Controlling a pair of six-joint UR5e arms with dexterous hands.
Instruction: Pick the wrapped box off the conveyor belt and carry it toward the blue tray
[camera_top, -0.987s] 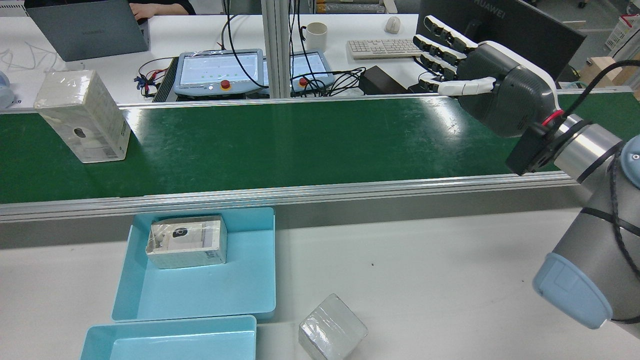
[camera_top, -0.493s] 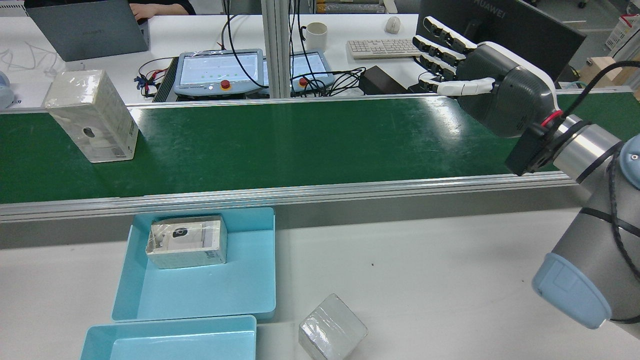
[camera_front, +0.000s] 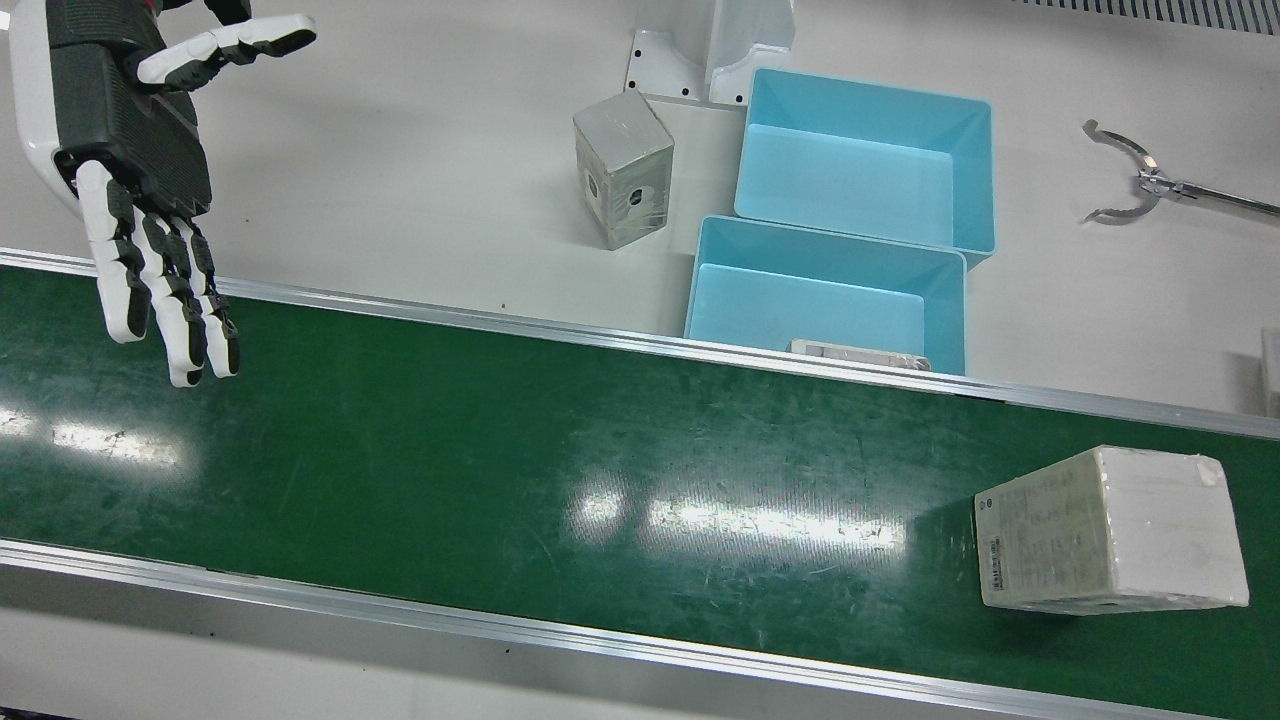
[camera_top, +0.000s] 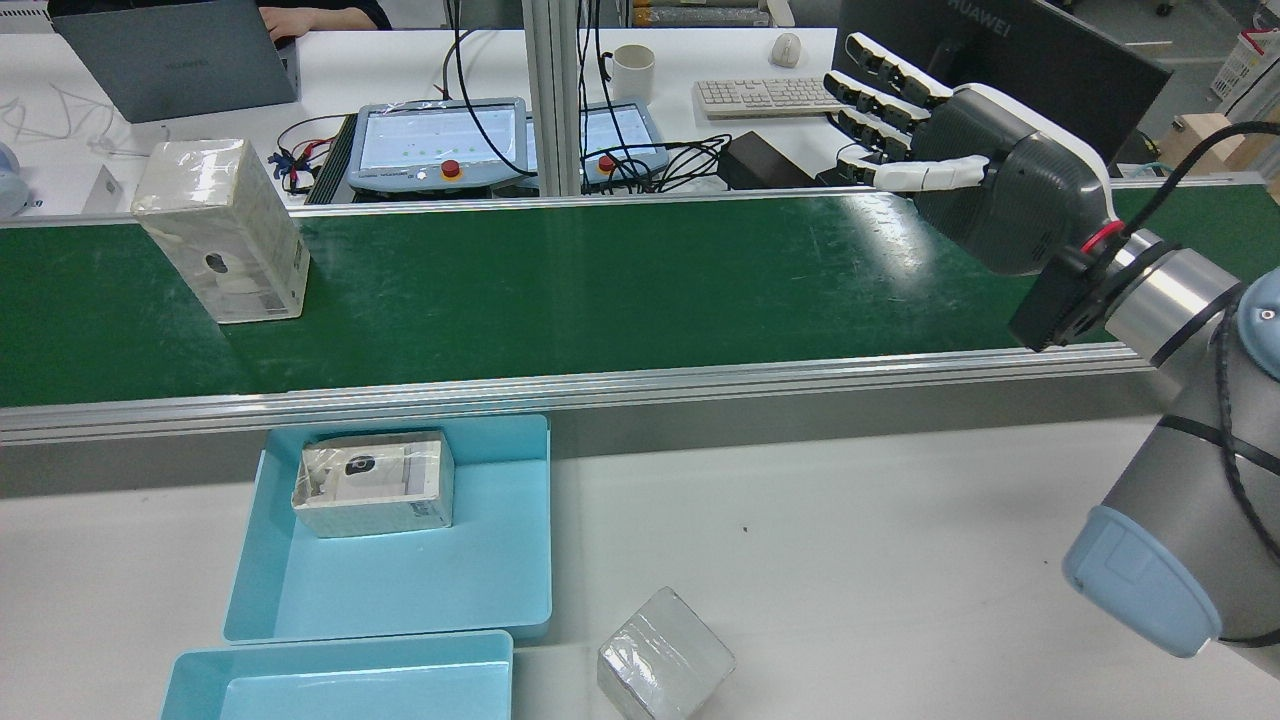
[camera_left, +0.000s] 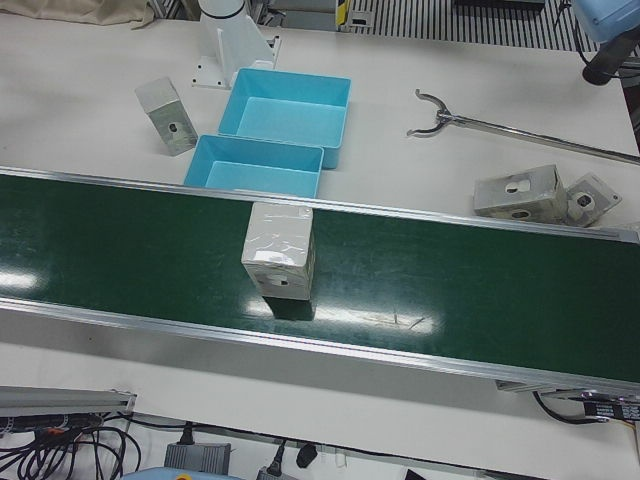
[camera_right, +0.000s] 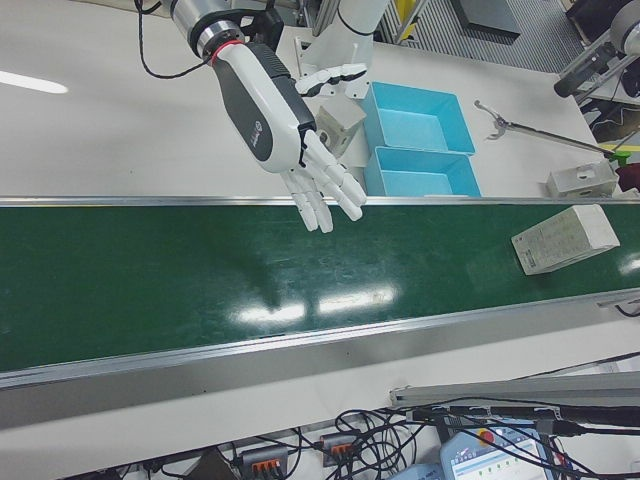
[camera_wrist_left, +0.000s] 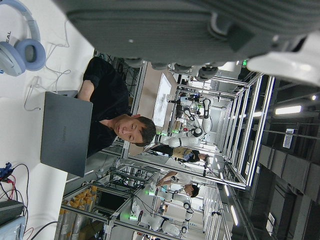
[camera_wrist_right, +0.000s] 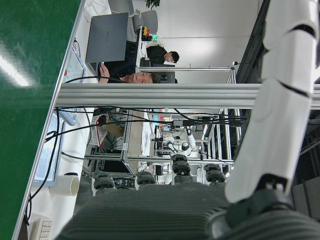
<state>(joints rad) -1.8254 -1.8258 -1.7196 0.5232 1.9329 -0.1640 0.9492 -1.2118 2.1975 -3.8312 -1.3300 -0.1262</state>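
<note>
The wrapped box (camera_top: 220, 232) stands on the green conveyor belt (camera_top: 640, 280), at the far left in the rear view; it also shows in the front view (camera_front: 1110, 530) and the left-front view (camera_left: 280, 250). My right hand (camera_top: 970, 150) hovers open above the belt's other end, fingers spread, far from the box and holding nothing. In the front view the right hand (camera_front: 130, 150) is at the top left. The blue tray (camera_top: 540, 520) lies on the white table beside the belt. My left hand (camera_wrist_left: 175, 30) shows only in its own view, with nothing in it.
Another wrapped box (camera_top: 372, 483) lies inside the blue tray. A second blue tray (camera_top: 340, 680) sits behind it, and a loose box (camera_top: 665, 665) stands on the table. A grabber tool (camera_front: 1140, 185) and two more boxes (camera_left: 520, 192) lie near the left arm's side.
The wrapped box has ridden the belt to the right in the rear view, closer to the middle. My right hand has stayed where it was, still open.
</note>
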